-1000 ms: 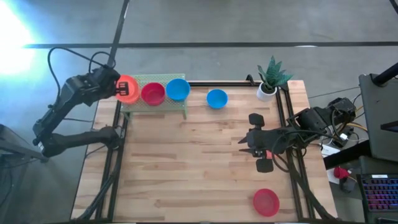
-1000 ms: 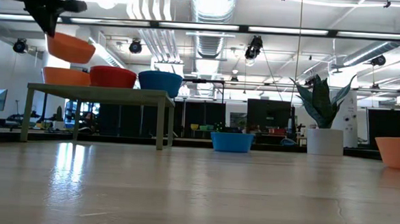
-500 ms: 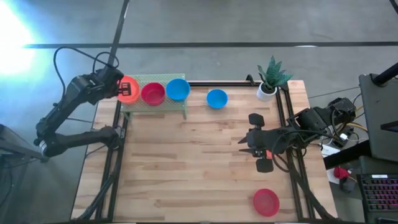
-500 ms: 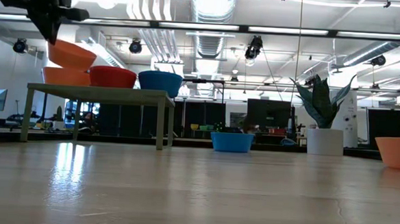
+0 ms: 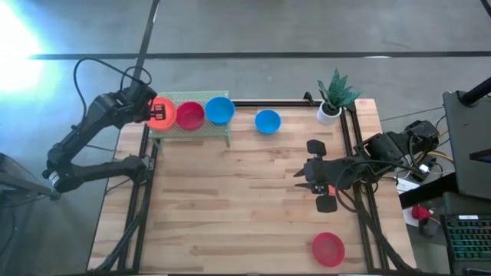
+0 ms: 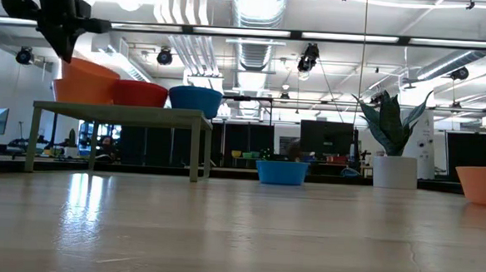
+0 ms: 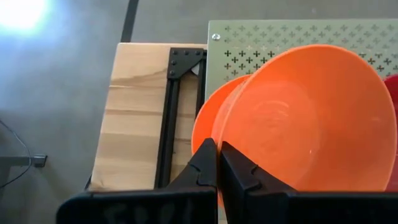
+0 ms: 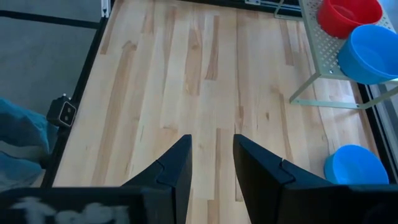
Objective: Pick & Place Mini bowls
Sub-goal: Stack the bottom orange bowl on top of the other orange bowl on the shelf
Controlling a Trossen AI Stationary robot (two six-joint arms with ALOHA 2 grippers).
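Shelf's (image 7: 298,37) lower orange bowl (image 7: 208,127) mostly hidden.

Lower orange bowl (image 7: 208,127) (mostly hidden)

three orange bowls (image 7: 311,124), two red bowls (image 5: 189,116), two blue bowls (image 5: 219,110)

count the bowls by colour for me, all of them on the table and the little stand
orange bowls: 3, one on the stand, one held over it by the left gripper, one on the table under the right arm
red bowls: 2, one on the stand, one near the table's front edge
blue bowls: 2, one on the stand, one on the table
total: 7
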